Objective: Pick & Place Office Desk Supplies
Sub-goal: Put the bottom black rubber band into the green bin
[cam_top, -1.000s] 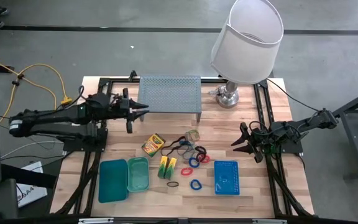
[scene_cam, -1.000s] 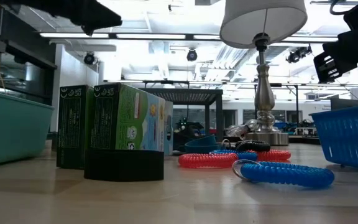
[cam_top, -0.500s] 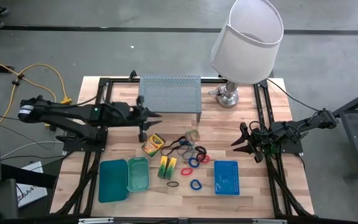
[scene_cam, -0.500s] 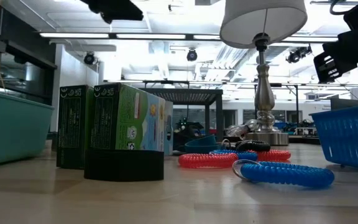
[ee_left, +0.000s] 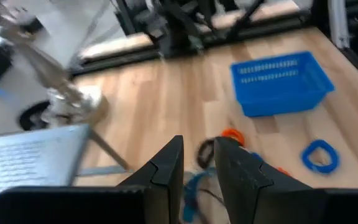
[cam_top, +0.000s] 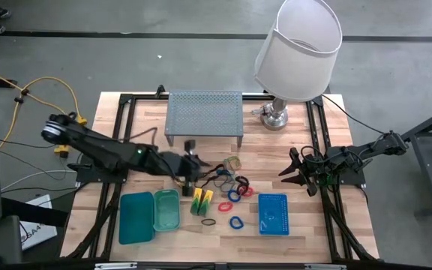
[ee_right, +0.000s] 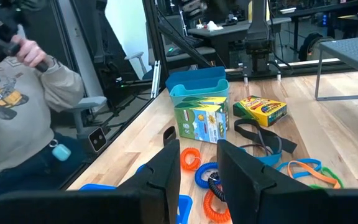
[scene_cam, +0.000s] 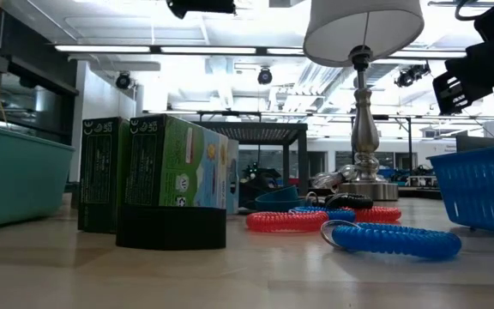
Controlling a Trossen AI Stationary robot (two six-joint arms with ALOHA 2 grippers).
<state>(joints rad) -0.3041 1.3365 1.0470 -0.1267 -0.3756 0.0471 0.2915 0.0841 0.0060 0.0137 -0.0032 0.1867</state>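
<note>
Left end effector (cam_top: 191,166) hovers above the crayon box (ee_right: 261,110) by the band loops (cam_top: 233,189) at mid-desk (cam_top: 306,225), fingers narrowly parted, empty. Right end effector (cam_top: 292,173) waits at the desk's right edge, parted, empty. Box judged light, rigid cardboard; grasp across its narrow sides.

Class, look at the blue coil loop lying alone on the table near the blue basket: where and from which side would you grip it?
Grip the blue loop across one side of its ring, from straight above: it lies flat, apart from the other loops, its centre open for one finger.
</note>
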